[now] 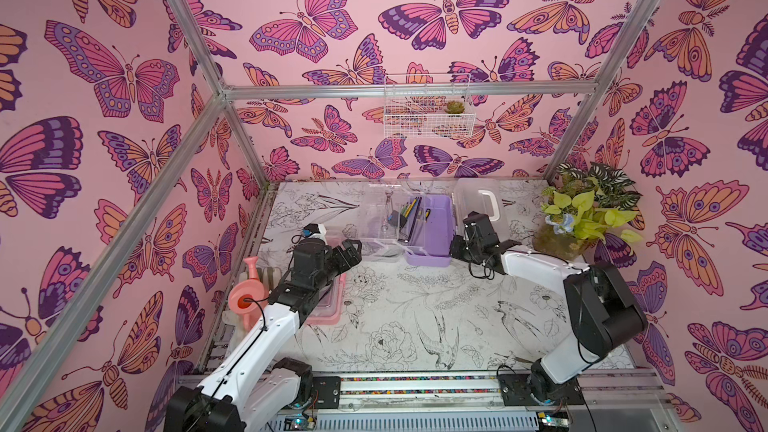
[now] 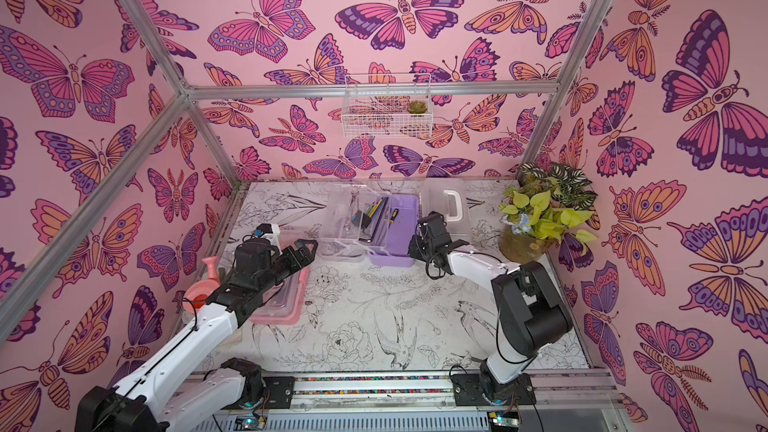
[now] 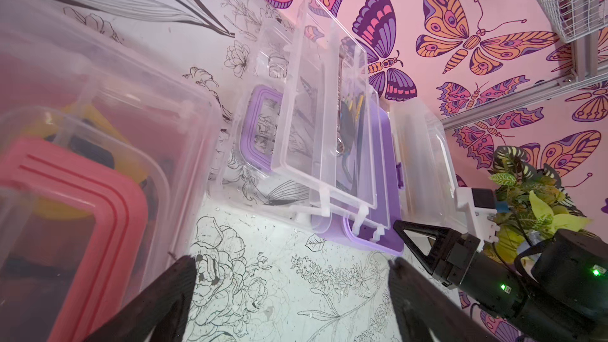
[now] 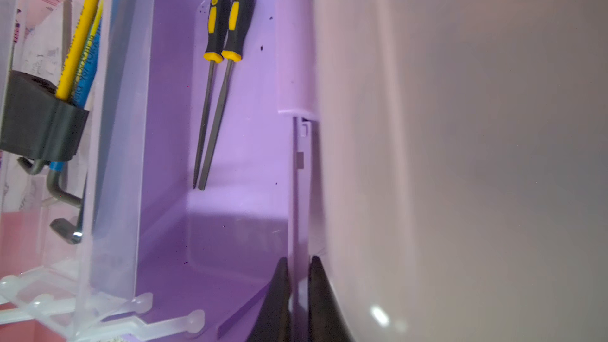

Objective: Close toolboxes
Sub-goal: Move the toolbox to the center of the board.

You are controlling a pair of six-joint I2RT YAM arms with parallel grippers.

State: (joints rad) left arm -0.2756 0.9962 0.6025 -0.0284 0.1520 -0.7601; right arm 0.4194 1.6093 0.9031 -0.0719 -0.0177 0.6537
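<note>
From where I stand two of the three look shut. The pink toolbox point(image 1: 328, 305) sits at the lower left of the counter point(image 1: 415, 305) under the left arm, and the white toolbox point(image 1: 478, 201) is at the upper right, both with lids down. The step in hand is the purple toolbox point(image 1: 432, 238), mid-frame in both top views. It stands open, its clear lid point(image 3: 260, 126) flopped out flat on the side toward the pink one. Its clear tray point(image 3: 325, 120) is tilted across the rim rather than seated, above two yellow-and-black files point(image 4: 227, 27) in the base. The left hand point(image 3: 291, 259) hovers with its fingers spread wide and nothing in them, just short of that lid. The right hand point(image 4: 297, 264) is closed, its tips at the purple box's wall in the narrow gap beside the white box. Whether it pinches the rim or only braces it, I can't tell. I'd judge the tray must drop level first, then the left hand must swing the lid over and press it down.
</note>
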